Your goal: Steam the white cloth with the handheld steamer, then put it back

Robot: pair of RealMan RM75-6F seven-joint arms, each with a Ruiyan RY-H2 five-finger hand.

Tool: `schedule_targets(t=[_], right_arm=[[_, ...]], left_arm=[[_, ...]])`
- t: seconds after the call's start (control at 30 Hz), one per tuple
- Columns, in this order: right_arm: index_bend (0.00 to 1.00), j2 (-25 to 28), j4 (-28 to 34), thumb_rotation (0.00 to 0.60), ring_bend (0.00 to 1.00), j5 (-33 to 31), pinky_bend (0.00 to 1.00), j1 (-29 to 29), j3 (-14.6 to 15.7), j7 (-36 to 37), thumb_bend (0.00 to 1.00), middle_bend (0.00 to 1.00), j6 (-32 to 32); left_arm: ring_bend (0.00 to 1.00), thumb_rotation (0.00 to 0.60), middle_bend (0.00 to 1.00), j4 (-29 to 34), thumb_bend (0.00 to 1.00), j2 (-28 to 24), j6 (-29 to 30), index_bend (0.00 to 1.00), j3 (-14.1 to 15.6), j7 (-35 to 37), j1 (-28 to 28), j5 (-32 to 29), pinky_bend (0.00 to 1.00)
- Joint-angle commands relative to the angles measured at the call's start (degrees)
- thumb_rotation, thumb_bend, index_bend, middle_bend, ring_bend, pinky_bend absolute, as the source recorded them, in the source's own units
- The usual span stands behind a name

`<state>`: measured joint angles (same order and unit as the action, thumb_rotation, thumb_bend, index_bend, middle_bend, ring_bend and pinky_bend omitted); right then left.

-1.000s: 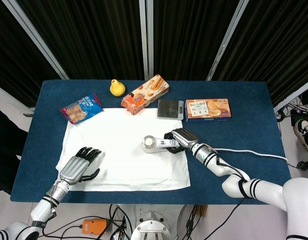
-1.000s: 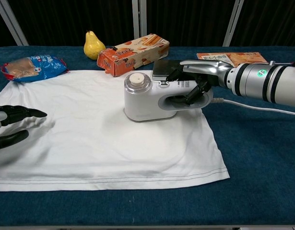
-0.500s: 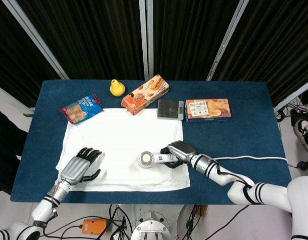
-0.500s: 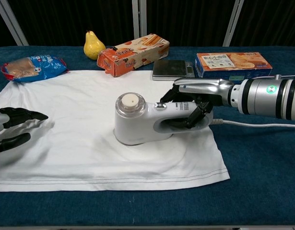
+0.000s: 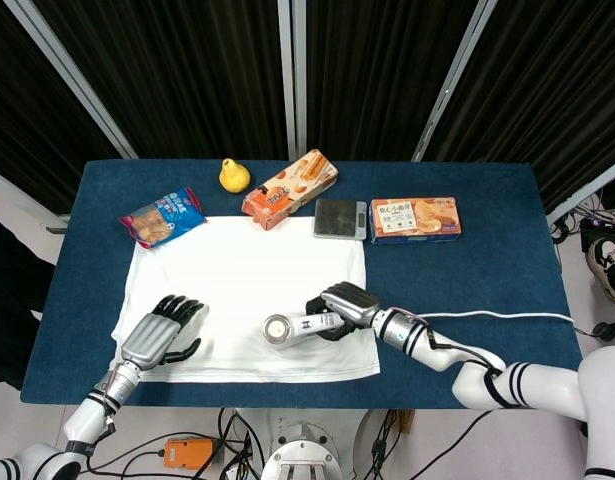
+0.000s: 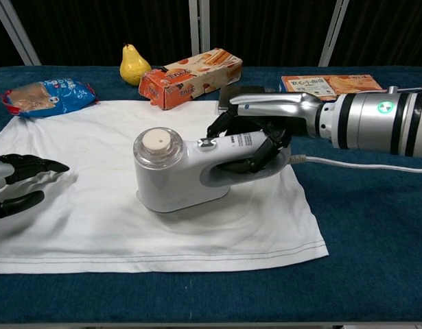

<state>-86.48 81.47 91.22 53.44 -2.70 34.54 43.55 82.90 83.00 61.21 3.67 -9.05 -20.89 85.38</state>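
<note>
Now fingers wrap steamer handle

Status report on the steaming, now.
Right hand grips steamer, flat on white cloth. Left hand open, pressing cloth's left edge. Nothing in the way.

Chest view: black-fingered left hand cut off by left edge, only fingers and sliver of silver palm show. Flat grey scale mostly hidden behind right hand. Orange biscuit box partly hidden behind silver right forearm. White handheld steamer base hides patch of white cloth; sole contact w/ cloth not visible. Small print on blue snack bag too small to read in head view.
</note>
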Motion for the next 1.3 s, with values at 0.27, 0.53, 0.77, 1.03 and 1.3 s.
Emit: schedule_targets(t=[0.27,0.53,0.77,1.03,1.3], right_arm=[[0.88,-3.10,-4.16,0.600,0.79,-4.68,0.63,-0.23,-0.19,-5.49,0.70,0.79,-2.09],[0.88,0.28,-4.05,0.600,0.79,-5.95,0.62,-3.71,1.20,-5.70,0.70,0.79,0.61],[0.88,3.78,-5.17,0.600,0.79,-7.72,0.62,-7.24,1.30,-4.55,0.70,0.79,3.59],[0.89,4.13,-3.13,0.600,0.80,-2.42,0.63,-8.60,-0.46,4.32,0.70,0.80,11.37],[0.90,-4.62,-8.00,0.600,0.80,-1.09,0.63,-4.89,-1.57,2.14,0.70,0.80,9.01]], left_arm=[[0.00,0.000,0.07,0.14,0.28,-0.26,0.43,0.08,0.20,-0.19,-0.03,0.02,0.00],[0.00,0.000,0.07,0.34,0.28,-0.31,0.25,0.08,0.19,-0.36,-0.31,-0.16,0.00],[0.00,0.000,0.07,0.39,0.28,-0.20,0.37,0.08,0.14,-0.31,-0.50,-0.15,0.00],[0.00,0.000,0.07,0.48,0.28,-0.25,0.87,0.08,0.01,-0.32,-0.52,-0.15,0.00],[0.00,0.000,0.07,0.80,0.28,-0.21,0.70,0.08,0.06,-0.80,-0.60,-0.52,0.00]])
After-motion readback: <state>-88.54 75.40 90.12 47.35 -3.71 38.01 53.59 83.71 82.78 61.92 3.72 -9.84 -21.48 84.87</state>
